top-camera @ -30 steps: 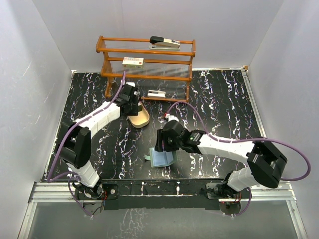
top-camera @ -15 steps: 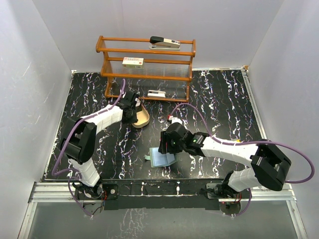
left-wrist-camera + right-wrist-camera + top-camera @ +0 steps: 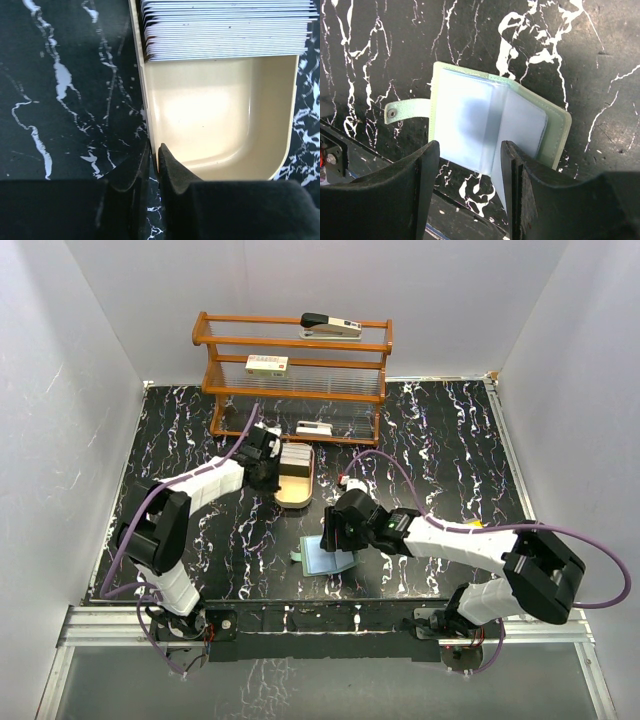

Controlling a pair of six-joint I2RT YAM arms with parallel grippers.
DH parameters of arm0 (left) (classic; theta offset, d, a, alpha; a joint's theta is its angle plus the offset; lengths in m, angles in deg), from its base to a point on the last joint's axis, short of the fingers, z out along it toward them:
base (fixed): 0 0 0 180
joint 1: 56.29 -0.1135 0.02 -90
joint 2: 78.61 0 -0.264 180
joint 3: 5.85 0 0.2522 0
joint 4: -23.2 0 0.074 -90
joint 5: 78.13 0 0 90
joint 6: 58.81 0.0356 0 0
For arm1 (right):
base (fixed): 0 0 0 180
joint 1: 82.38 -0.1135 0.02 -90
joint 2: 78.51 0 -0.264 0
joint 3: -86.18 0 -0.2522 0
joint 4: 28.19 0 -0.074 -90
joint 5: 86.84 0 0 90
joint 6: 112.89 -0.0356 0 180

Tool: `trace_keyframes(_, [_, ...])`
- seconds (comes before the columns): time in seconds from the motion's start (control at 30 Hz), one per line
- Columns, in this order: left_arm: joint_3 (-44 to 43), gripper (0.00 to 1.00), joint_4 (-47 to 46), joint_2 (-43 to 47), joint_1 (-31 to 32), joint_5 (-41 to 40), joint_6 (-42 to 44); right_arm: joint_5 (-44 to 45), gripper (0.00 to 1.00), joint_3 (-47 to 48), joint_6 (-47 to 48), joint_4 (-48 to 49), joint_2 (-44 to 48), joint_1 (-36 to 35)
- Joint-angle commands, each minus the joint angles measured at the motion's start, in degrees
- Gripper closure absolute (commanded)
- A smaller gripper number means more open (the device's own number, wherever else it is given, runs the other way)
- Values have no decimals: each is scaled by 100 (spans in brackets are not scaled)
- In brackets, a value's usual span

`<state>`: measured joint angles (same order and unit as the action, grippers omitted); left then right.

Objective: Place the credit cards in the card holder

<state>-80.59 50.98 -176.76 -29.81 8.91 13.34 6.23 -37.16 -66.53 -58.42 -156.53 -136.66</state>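
Left gripper [image 3: 153, 150] pinched shut on tray [image 3: 215, 115] wall | right gripper [image 3: 470, 150] half open, empty, above wallet [image 3: 470, 115] | best: slide tray slowly, keep cards [image 3: 225, 30] stacked

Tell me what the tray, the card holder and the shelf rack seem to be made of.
The tray looks like moulded plastic: cream, smooth, softly glossy, with rounded corners. The card holder has a matte sage-green cover, leather or imitation, and hazy clear plastic pockets. The shelf rack looks like orange-varnished wood.
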Motion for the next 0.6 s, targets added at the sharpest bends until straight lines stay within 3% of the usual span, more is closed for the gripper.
trace_keyframes(0.0, [-49,91,174,99,160,825,540,89,50,-104,-97,184,264,-27])
trace_keyframes(0.13, [-222,87,238,18,241,928,626,72,50,-287,-203,235,334,-28])
trace_keyframes(0.27, [-424,67,364,152,239,803,352,56,51,-411,-275,296,398,-30])
trace_keyframes(0.37, [-488,59,516,415,244,792,47,76,52,-491,-301,364,417,-30])
trace_keyframes(0.57, [-58,52,937,1169,247,1308,-561,33,53,-640,-285,586,357,-29])
